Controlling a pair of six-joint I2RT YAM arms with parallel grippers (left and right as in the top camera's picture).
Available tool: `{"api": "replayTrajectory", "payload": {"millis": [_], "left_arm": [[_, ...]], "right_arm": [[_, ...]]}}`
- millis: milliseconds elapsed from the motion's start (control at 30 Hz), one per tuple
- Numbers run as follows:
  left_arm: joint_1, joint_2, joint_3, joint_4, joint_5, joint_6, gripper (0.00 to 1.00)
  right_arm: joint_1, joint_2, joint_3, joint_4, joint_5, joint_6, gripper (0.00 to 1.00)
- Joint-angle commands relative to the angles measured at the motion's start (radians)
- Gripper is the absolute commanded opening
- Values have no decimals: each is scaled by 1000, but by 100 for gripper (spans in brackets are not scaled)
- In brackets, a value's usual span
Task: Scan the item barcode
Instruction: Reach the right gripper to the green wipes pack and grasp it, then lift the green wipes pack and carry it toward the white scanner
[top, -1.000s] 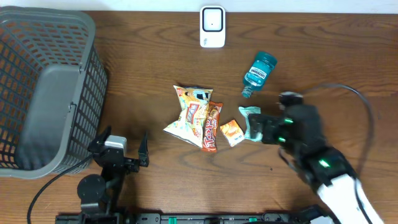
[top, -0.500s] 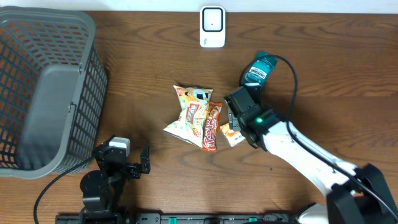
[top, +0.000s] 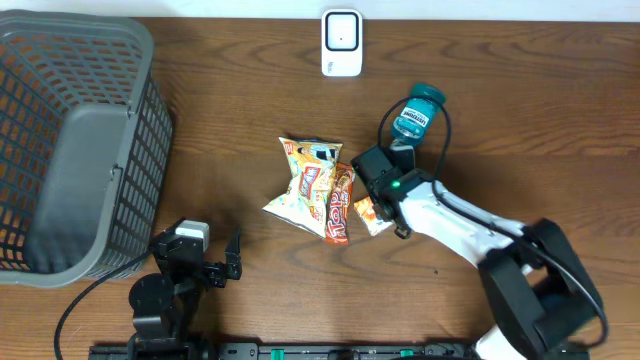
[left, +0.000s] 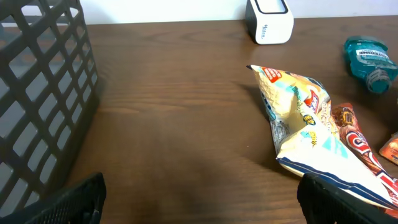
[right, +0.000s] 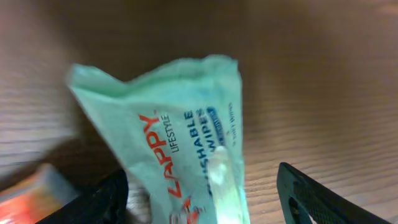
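Seeing right end effector (top: 385, 195) swung in from the right side of the desk (top: 560, 120) since a second ago, now sitting at the right edge of the snack pile, jaws narrowing on the way. Left side barely shifting.

Scanning overhead left to right: grey basket (top: 80, 150) at far left; left end effector (top: 200, 262) near the front edge just beside it, jaws standing wide, holding nothing. Mid-desk, logging chip bag (top: 303, 180) and red snack bar (top: 341, 205), overlapping, and small orange packet (top: 372, 213) separate just to their right. Right end effector sitting just right of the orange packet, hiding the target from above. Behind it, noting blue mouthwash bottle (top: 418, 112); white scanner (top: 342, 42) at the back edge, well apart.

Picking up the target in right wrist view: green wipes packet (right: 180, 130) lying flat on the desk, directly under the end effector, between its fingers (right: 106, 199). Long axis running across the closing line, so closing on the short width. Bare desk showing between packet and right finger: reading as open, straddling, not gripping yet. Judging right arm far nearer; left well apart, beyond the snack pile. Expecting a carry back-left toward the scanner; barcode side not showing.
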Motion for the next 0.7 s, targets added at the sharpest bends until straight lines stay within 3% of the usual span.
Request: {"api": "replayTrajectory", "payload": {"millis": [0,67,167,367,533,667], "left_arm": [[2,-1,-13,-27,-3,-9,98],[2,-1,-13,-27,-3,-9,98],[2,-1,-13,-27,-3,-9,98],[2,-1,-13,-27,-3,-9,98],[2,-1,-13,-27,-3,-9,98],[2,-1,-13,-27,-3,-9,98]], "right_arm": [[4,61,19,-2,35,18,74],[4,103,19,-8,58,18,73],[4,159,19,-13,96,18,64],[6,216,19,-17,105,19,36],[3,216,29,-64,71,67,23],[-6,215,51,-89,-21,74,2]]}}
